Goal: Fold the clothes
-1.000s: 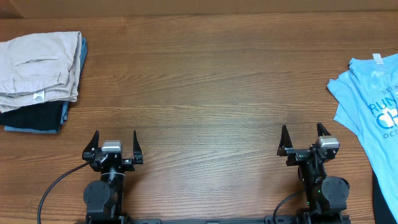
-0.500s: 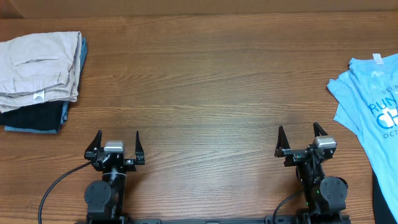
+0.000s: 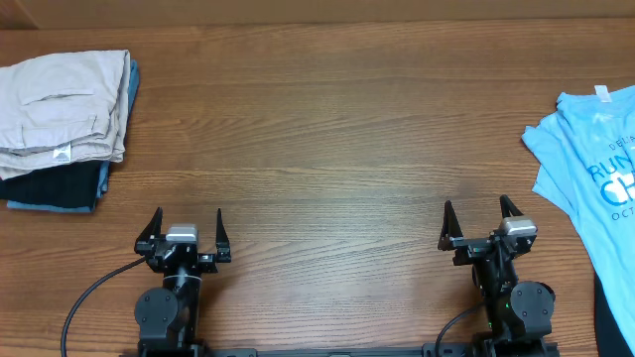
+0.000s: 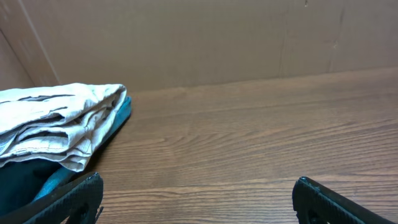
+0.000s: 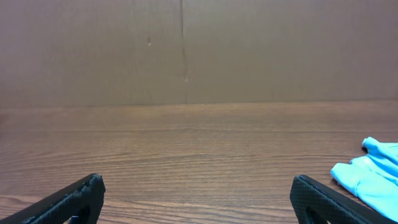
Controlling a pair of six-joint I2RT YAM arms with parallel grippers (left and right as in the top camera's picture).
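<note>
The light blue T-shirt (image 3: pixel 585 169) with white lettering lies rumpled at the table's right edge, partly cut off by the frame. A corner of it shows in the right wrist view (image 5: pixel 373 174). My right gripper (image 3: pixel 478 213) is open and empty near the front edge, left of the shirt and apart from it. My left gripper (image 3: pixel 188 220) is open and empty near the front edge at the left, far from the shirt. Both sets of fingers show spread wide in the left wrist view (image 4: pixel 196 190) and the right wrist view (image 5: pixel 199 186).
A stack of folded clothes, beige on top (image 3: pixel 60 104) with dark and blue garments beneath (image 3: pixel 55 188), sits at the far left; it shows in the left wrist view (image 4: pixel 56 121). A dark garment edge (image 3: pixel 615 312) lies at the lower right. A brown wall (image 5: pixel 186 50) backs the wooden table (image 3: pixel 327 139).
Both grippers have shifted slightly compared with one second ago and have stayed still since half a second ago. The clothes have not moved.
</note>
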